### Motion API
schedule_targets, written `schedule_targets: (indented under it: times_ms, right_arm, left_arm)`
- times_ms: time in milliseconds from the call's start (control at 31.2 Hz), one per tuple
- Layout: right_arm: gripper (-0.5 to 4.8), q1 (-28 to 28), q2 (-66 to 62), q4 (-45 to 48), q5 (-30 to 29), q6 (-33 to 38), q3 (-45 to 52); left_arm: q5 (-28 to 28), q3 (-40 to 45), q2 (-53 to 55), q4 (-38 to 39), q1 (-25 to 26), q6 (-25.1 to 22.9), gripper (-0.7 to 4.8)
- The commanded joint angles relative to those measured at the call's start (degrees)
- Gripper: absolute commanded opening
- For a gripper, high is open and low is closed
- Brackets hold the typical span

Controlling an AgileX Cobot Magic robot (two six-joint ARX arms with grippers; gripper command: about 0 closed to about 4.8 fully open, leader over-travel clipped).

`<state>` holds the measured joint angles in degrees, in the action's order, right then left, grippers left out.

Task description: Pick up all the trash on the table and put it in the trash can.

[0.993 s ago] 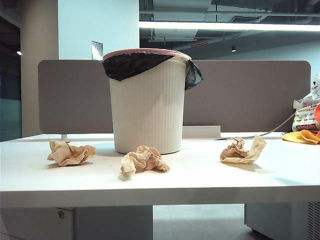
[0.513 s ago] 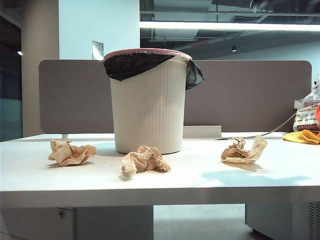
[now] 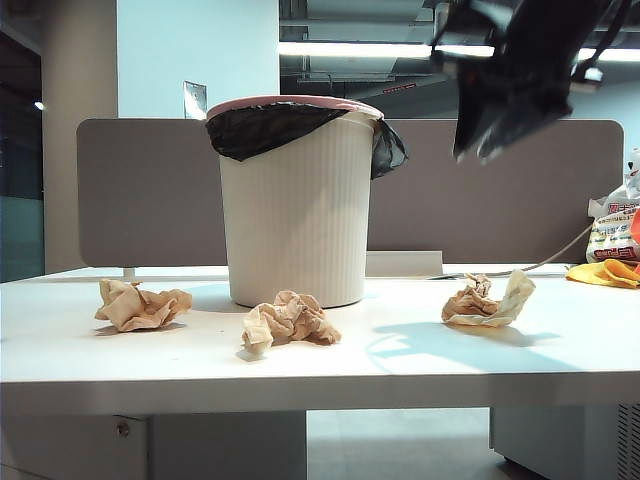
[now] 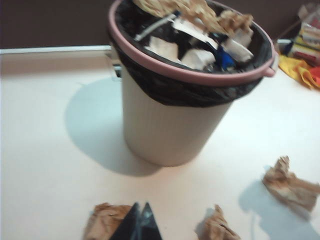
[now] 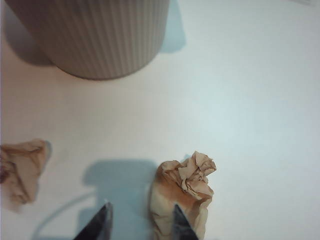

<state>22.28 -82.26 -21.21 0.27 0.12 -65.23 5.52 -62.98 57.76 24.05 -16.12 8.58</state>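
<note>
While my left gripper (image 4: 136, 222) sits pinched together, my right gripper (image 5: 140, 220), fingers parted, empty, hangs high over the rightmost trash (image 3: 487, 298), nearer arm.

Trash can (image 3: 296, 200): tall white ribbed bin w/ pink rim & black liner, stood upright far-centre on white table (image 3: 400, 365); crumpled paper & scraps lay inside it. Three wrinkly light-brown paper wads lay on the table: left wad (image 3: 140, 306), middle wad (image 3: 288, 321) just in front of the can, right wad (image 3: 488, 300) well apart.

Left gripper (image 4: 139, 225) shut, above the near table edge by the left wad. Right gripper (image 5: 141, 220) jaws apart, above the right wad.
</note>
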Motion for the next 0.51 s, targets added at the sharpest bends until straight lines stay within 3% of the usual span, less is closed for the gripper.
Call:
schedule_targets:
  times_ms: [32, 96, 224, 288, 384, 513]
  right_arm:
    - [3.00, -0.50, -3.93, 0.28, 0.07, -0.39, -0.20]
    - [3.61, -0.90, -6.71, 0.42, 0.02, -0.63, -0.20]
    - [4.79, -2.49, -11.54, 1.95, 0.02, -2.82, -0.24]
    - [4.79, -3.41, -13.62, 2.49, 0.28, -2.97, -0.35]
    - [4.79, -4.31, -16.13, 3.72, 0.00, -2.95, -0.35]
    - [4.79, -4.85, -18.47, 4.81, -1.11, -2.95, -0.35]
  left_arm:
    - [2.84, -0.46, 1.92, -1.07, -1.81, -0.24, 0.00]
    - [5.03, -0.46, 3.23, -1.01, -2.38, -0.24, 0.57]
    - [10.91, -0.46, 5.55, -1.03, -3.39, -0.24, 0.78]
    - [11.98, -0.46, 6.54, -0.98, -3.85, -0.24, 1.86]
    - [12.81, -0.46, 7.93, -0.94, -4.44, -0.44, 4.74]
    - [13.40, -0.46, 9.11, -0.57, -6.05, -0.42, 4.79]
